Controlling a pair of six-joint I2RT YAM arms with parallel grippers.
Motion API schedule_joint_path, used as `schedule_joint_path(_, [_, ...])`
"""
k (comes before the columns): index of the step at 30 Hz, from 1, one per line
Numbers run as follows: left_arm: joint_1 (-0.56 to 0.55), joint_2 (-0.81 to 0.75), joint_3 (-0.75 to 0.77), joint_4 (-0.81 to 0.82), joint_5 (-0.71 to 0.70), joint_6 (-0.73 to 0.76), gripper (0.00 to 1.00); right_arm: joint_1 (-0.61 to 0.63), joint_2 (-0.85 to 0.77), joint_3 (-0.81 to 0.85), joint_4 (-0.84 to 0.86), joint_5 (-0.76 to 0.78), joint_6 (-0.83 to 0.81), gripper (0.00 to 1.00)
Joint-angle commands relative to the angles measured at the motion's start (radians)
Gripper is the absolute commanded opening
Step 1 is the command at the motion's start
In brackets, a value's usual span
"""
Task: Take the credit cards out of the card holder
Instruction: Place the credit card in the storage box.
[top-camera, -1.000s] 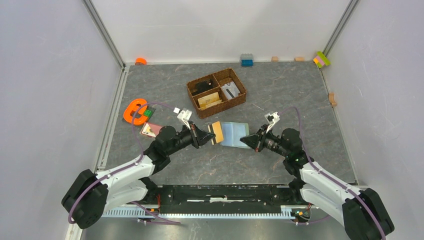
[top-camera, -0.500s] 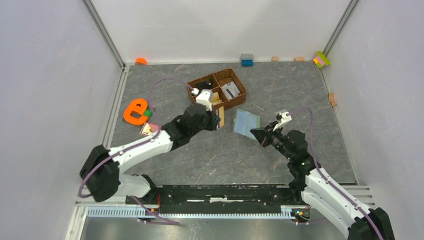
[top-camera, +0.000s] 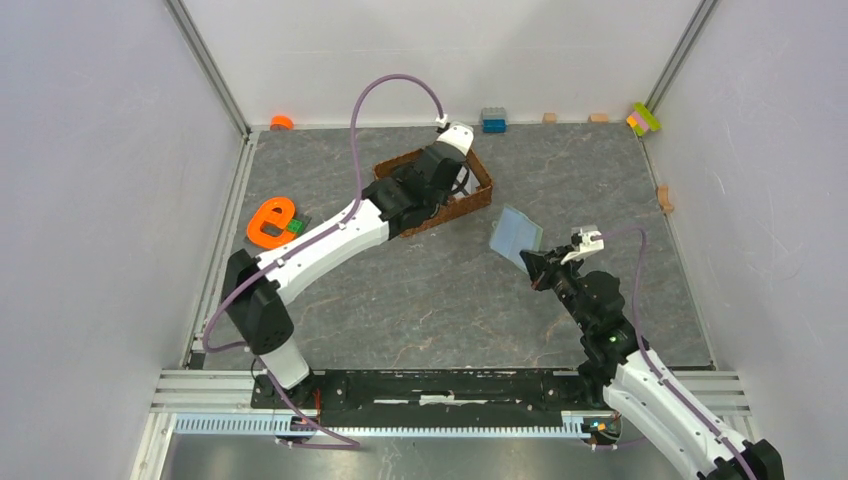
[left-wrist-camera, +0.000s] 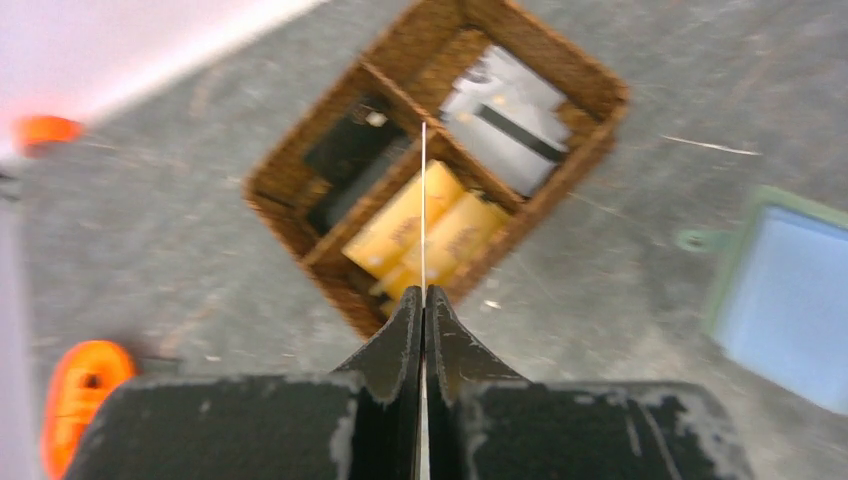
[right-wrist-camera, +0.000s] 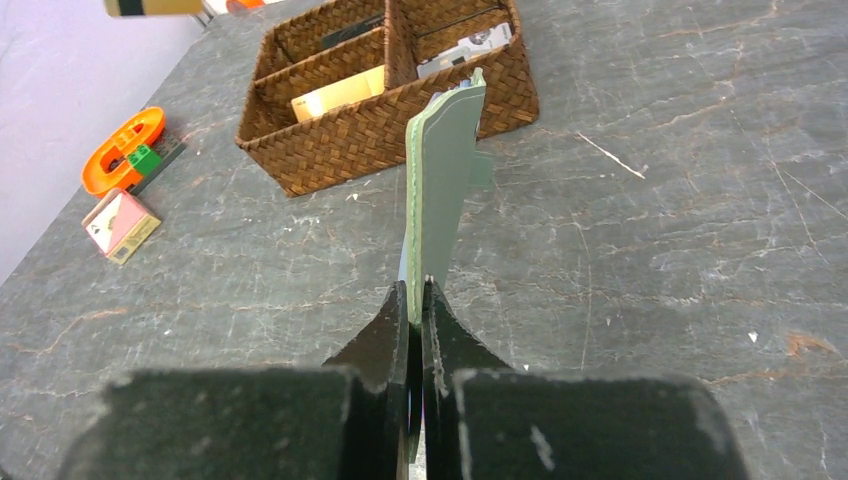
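My left gripper (top-camera: 412, 190) is shut on a thin credit card (left-wrist-camera: 423, 200), seen edge-on, and holds it high over the brown wicker basket (left-wrist-camera: 300, 210). My right gripper (top-camera: 532, 264) is shut on the edge of the sage-green card holder (top-camera: 515, 232) and holds it off the table, right of the basket. The card holder stands edge-on between the right fingers (right-wrist-camera: 440, 180). Its pale blue inside shows in the left wrist view (left-wrist-camera: 790, 290). A small pink-and-white box (right-wrist-camera: 120, 225) lies on the table at the left, beside the orange e shape (right-wrist-camera: 125, 150).
The basket (top-camera: 478, 190) holds yellow packets (left-wrist-camera: 420, 225), a grey-white item (left-wrist-camera: 510, 105) and a black item (left-wrist-camera: 350, 150). The orange e (top-camera: 270, 222) lies left of it. Small blocks (top-camera: 493, 119) line the back wall, more at the right corner (top-camera: 643, 118).
My left arm has pulled the tan card out of the card holder and carried it up and back over the basket. My right gripper has lifted the card holder and drawn it right.
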Motion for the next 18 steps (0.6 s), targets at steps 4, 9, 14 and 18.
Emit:
schedule_joint_path(4, [-0.002, 0.123, 0.057, -0.013, -0.331, 0.438, 0.02, -0.004, -0.046, -0.030, 0.039, 0.085, 0.012, 0.00])
schedule_joint_path(9, [0.014, 0.246, 0.097, -0.022, -0.319, 0.544, 0.02, -0.003, -0.097, -0.055, 0.057, 0.099, 0.031, 0.00])
schedule_joint_path(14, [0.038, 0.352, 0.165, -0.083, -0.265, 0.574, 0.02, -0.002, -0.095, -0.055, 0.057, 0.105, 0.035, 0.00])
schedule_joint_path(18, [0.065, 0.413, 0.176, -0.099, -0.242, 0.610, 0.02, -0.003, -0.067, -0.055, 0.065, 0.102, 0.041, 0.00])
